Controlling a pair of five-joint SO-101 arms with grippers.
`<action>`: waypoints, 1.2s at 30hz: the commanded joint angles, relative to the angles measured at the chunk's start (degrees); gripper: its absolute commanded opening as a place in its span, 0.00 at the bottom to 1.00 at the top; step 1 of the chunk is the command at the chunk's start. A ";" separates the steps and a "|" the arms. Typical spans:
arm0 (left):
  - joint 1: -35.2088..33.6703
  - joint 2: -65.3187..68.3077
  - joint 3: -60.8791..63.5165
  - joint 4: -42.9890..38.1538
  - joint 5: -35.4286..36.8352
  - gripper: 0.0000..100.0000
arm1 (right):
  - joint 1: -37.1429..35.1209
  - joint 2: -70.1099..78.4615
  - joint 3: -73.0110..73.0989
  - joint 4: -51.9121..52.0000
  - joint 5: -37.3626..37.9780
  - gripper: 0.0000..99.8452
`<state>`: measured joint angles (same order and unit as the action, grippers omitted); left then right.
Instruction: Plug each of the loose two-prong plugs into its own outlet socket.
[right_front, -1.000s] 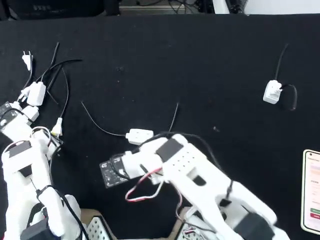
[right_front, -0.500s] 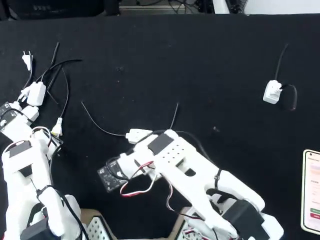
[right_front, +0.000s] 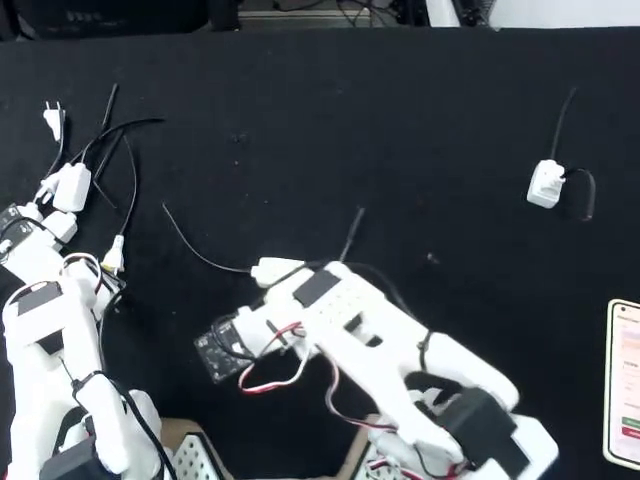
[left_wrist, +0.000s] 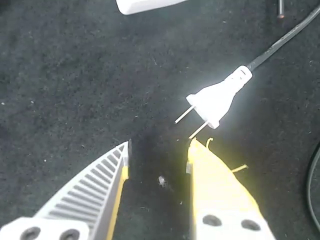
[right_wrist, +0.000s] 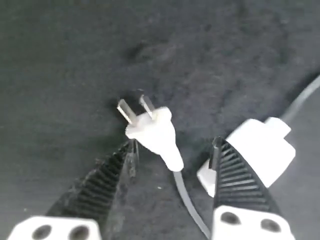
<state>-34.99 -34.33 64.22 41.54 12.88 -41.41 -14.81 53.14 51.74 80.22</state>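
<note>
My right gripper (right_wrist: 174, 145) is open low over the black mat. A white two-prong plug (right_wrist: 150, 131) lies between its fingers, untouched, with its prongs pointing away from the wrist. A white outlet socket (right_wrist: 265, 150) lies just beyond one finger; from above the socket (right_front: 278, 270) peeks out beside the right arm (right_front: 350, 320). My left gripper (left_wrist: 159, 145) is open with nothing inside. Another white plug (left_wrist: 215, 100) lies just past its yellow fingertip (left_wrist: 197, 150), prongs toward the gripper. A further white socket (left_wrist: 150, 5) lies beyond.
At the far left lie another loose plug (right_front: 52, 118), a socket (right_front: 72, 185) and tangled black cables (right_front: 125, 160). A socket with a plug in it (right_front: 545, 185) sits far right. A phone (right_front: 625, 380) lies at the right edge.
The right arm has shifted left and lower over the socket near the middle, nudging the thin cable there slightly. The left arm has stayed still.
</note>
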 joint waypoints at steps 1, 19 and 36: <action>0.04 -0.97 -3.03 -0.26 0.35 0.19 | 0.18 1.54 -0.92 0.62 2.29 0.23; 0.04 -0.97 -3.03 -0.26 0.35 0.19 | -0.53 4.62 -9.98 1.05 -22.51 0.01; 0.04 -0.97 -3.12 -0.35 0.44 0.19 | -4.31 5.05 -8.31 0.70 -38.42 0.26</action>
<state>-34.99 -34.33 64.22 41.54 12.88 -44.22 -9.63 46.37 52.53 42.07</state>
